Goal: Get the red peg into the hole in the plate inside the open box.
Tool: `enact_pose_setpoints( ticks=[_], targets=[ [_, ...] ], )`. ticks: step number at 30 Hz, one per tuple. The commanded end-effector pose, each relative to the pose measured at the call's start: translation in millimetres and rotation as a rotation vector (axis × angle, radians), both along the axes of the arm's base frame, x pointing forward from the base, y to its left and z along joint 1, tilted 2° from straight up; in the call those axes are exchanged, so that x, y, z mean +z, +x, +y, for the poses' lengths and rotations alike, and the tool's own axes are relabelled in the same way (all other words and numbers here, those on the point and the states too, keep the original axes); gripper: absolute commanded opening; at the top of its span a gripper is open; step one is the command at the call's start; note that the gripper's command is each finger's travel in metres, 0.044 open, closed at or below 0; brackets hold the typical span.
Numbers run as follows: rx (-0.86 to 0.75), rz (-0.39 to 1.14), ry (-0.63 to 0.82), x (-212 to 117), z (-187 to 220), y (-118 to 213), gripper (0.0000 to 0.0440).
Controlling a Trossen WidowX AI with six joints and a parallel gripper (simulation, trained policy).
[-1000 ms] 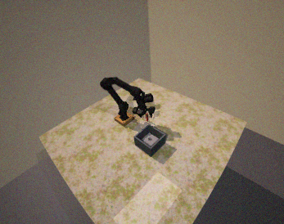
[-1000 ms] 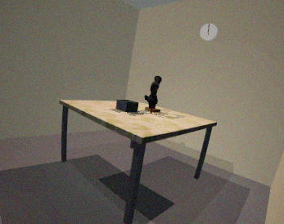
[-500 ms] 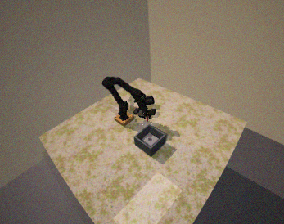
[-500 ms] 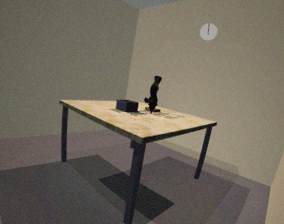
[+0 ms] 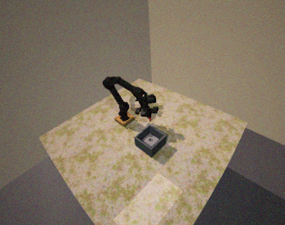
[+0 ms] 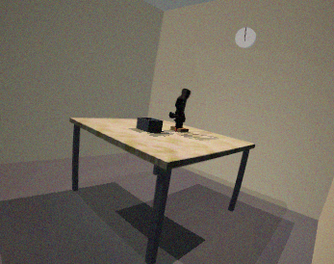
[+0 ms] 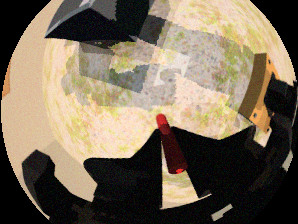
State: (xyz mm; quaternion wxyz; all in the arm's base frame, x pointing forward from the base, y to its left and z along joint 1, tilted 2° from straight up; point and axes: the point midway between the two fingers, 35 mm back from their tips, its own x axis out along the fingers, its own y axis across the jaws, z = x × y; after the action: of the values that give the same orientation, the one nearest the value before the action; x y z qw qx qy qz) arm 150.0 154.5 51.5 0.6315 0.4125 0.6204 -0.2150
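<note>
The red peg point(image 7: 172, 152) point(image 5: 149, 119) is between the fingers of my gripper point(image 7: 164, 131) point(image 5: 149, 117), which is shut on it. In the wrist view the peg runs lengthwise between the dark fingers, with one rounded end sticking out past the tips. In the top view only a small red end shows under the fingers, low over the table; whether it touches the table cannot be told. The open dark box point(image 5: 144, 146) point(image 6: 149, 125) point(image 7: 100, 24) stands beside the gripper, which is outside it. The pale plate point(image 5: 146, 140) with its dark hole lies at the box bottom.
The arm's orange base plate point(image 5: 121, 120) point(image 7: 258, 107) is on the table behind the box. The mottled table point(image 5: 87, 164) point(image 6: 184, 148) has a paler rectangular patch toward its front corner in the top view. Shadows of the arm and box fall across the top.
</note>
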Motion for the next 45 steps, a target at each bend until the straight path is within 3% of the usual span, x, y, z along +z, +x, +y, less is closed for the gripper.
enact_pose_setpoints(
  ticks=[1, 17, 45],
  targets=[
    [0.022, -0.048, -0.006, 16.1, -0.2, 10.2, 0.0005],
    [0.011, -0.207, -0.072, 79.3, -23.2, 69.2, 0.0],
    [-0.158, -0.232, -0.187, 83.2, -102.7, 148.5, 0.0003]
  ],
)
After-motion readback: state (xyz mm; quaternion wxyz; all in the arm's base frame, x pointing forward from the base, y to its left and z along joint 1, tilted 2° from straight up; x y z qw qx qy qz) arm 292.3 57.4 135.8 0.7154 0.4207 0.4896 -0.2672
